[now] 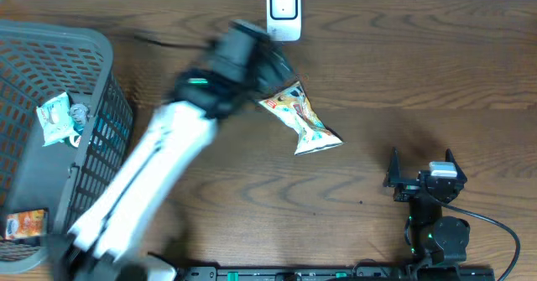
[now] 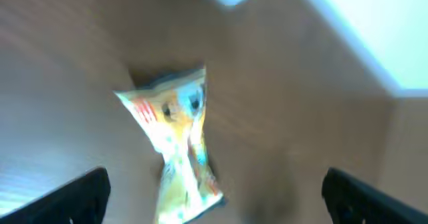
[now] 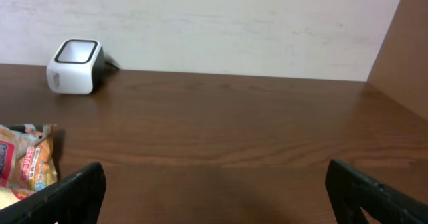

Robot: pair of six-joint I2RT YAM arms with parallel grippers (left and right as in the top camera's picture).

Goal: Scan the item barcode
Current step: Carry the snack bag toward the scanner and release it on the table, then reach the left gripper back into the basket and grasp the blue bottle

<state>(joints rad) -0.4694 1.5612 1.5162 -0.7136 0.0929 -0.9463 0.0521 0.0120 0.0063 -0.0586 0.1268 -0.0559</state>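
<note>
- Snack packet (image 1: 302,120): crinkled, glossy yellow-orange wrapper, print too blurred to read. It lies flat on the wood-grain table (image 1: 377,71), near the boxy white scanner (image 1: 284,13).
- Left claw (image 2: 224,197): jaws wide apart above the packet, holding nothing.
- Right claw (image 1: 421,159): jaws apart, empty.
- Grey plastic mesh basket (image 1: 92,54): far left.

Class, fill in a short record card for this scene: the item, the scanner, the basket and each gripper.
item: snack packet, lying on the table, to the right of the basket
scanner: white scanner, at the table's far edge, beyond the snack packet
basket: grey basket, at the left, with other packets in it
left gripper: left gripper open, over the snack packet, not gripping it
right gripper: right gripper open, empty, at the front right
</note>
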